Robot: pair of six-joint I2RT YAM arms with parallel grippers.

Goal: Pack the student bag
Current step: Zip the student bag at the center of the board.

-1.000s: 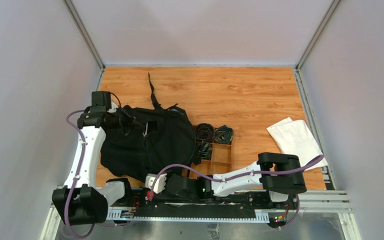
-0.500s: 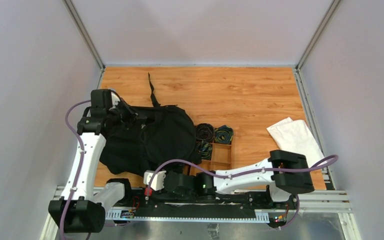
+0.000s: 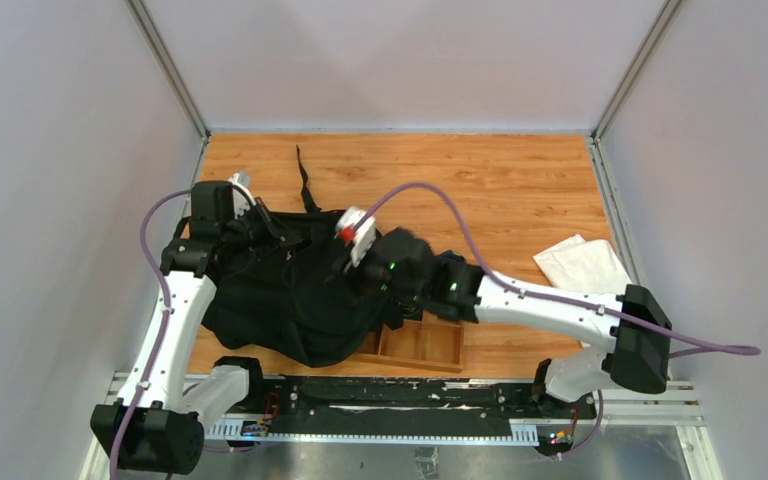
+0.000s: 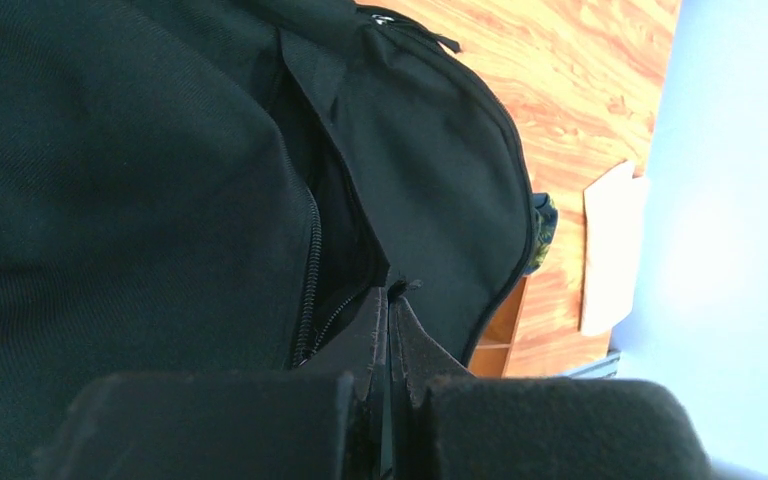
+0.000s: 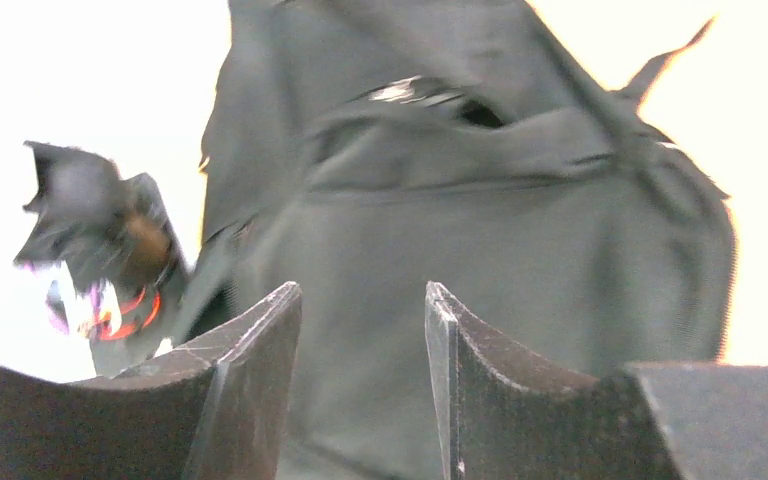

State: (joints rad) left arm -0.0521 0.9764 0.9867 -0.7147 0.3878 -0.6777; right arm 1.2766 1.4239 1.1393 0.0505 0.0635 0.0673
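Your large, floppy black fabric student bag (image 3: 295,295) lies slumped on the wood-grain worktop (image 3: 500,180). It sits just left of the shallow wooden compartment tray (image 3: 430,345), and its woven cloth overlaps the tray's left edge. A flat white folded cloth (image 3: 585,265) lies well to the right of the tray.

Your left end effector (image 4: 390,300) has its fingers pressed together, pinching the fabric edge beside the bag's open black zip (image 4: 310,270). Your right end effector (image 5: 362,292) holds nothing; its dark wedge-shaped fingers stand parted in front of the bag's matte side.

Half a second ago your right arm lay low along the near edge, before the tray. Now it reaches over the tray's far compartments, hiding them, with its wrist over the bag.
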